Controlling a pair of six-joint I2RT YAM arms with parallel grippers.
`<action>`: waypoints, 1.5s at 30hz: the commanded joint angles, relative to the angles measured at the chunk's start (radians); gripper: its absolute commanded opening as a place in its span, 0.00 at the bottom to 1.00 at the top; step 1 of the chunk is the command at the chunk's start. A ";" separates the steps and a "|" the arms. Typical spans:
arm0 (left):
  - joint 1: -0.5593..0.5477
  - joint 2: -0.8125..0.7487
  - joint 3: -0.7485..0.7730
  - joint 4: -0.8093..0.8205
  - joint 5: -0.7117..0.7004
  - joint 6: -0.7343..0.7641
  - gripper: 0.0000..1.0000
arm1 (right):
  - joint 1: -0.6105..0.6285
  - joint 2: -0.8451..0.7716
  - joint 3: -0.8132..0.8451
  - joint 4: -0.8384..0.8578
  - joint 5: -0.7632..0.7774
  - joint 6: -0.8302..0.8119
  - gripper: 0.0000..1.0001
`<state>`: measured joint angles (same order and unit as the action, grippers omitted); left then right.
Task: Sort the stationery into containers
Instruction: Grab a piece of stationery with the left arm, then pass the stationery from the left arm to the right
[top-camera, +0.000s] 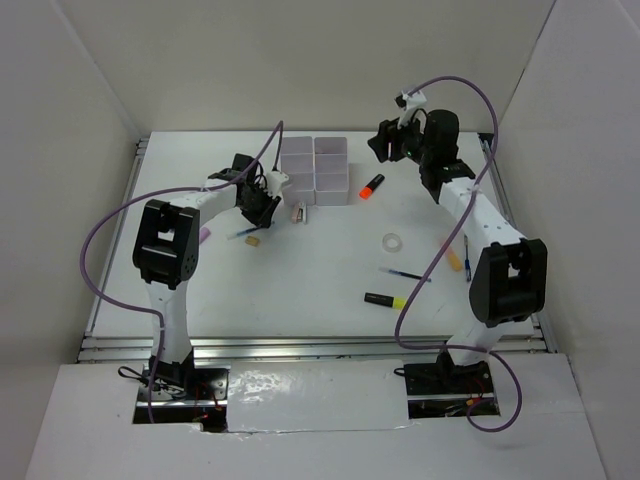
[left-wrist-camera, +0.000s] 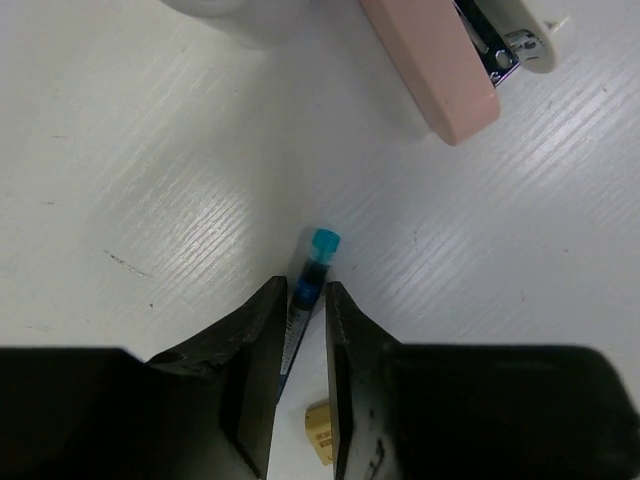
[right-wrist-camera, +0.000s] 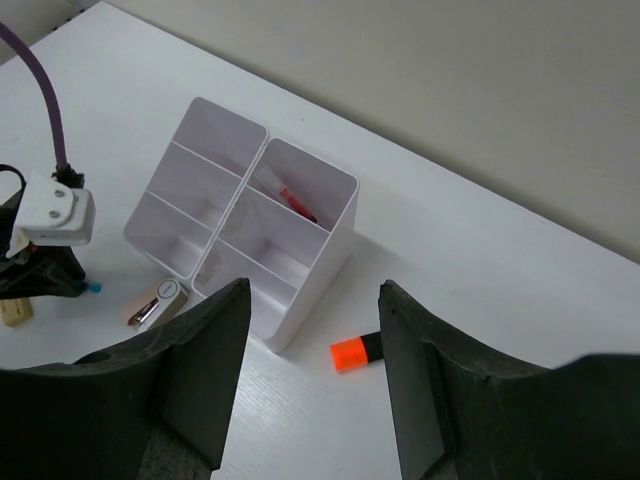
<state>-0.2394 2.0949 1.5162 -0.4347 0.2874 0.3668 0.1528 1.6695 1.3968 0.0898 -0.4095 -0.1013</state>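
Observation:
The white containers (top-camera: 315, 168) stand at the back centre; in the right wrist view (right-wrist-camera: 345, 232) one far bin holds a red pen (right-wrist-camera: 297, 203). My left gripper (top-camera: 266, 210) is down on the table left of them. Its jaws (left-wrist-camera: 306, 292) are nearly together on a thin blue pen (left-wrist-camera: 312, 268) that lies flat, with a sliver of table showing beside it. A tan eraser (left-wrist-camera: 320, 432) lies just in front of the fingers. My right gripper (top-camera: 385, 145) is open and empty, up above an orange-and-black highlighter (right-wrist-camera: 357, 351) beside the containers.
A pink stapler (left-wrist-camera: 440, 60) lies between my left gripper and the containers. A clear tape ring (top-camera: 394, 242), another blue pen (top-camera: 405, 273) and a yellow-and-black highlighter (top-camera: 385, 299) lie mid-table. More pens (top-camera: 466, 250) lie by the right arm. A pink marker (top-camera: 204, 236) lies at the left.

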 joint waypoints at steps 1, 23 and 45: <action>0.006 0.054 -0.019 -0.018 -0.013 0.020 0.34 | -0.004 -0.091 -0.010 0.002 -0.026 -0.038 0.61; 0.176 -0.326 0.309 -0.239 -0.085 -0.700 0.00 | 0.237 -0.594 -0.284 0.000 -0.029 -0.391 0.63; 0.161 -0.627 -0.356 0.036 0.549 -1.493 0.00 | 0.771 -0.406 -0.639 0.450 -0.150 -1.176 0.65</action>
<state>-0.0776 1.5295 1.1877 -0.4507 0.7780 -1.0561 0.9039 1.2247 0.7570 0.4595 -0.5098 -1.1786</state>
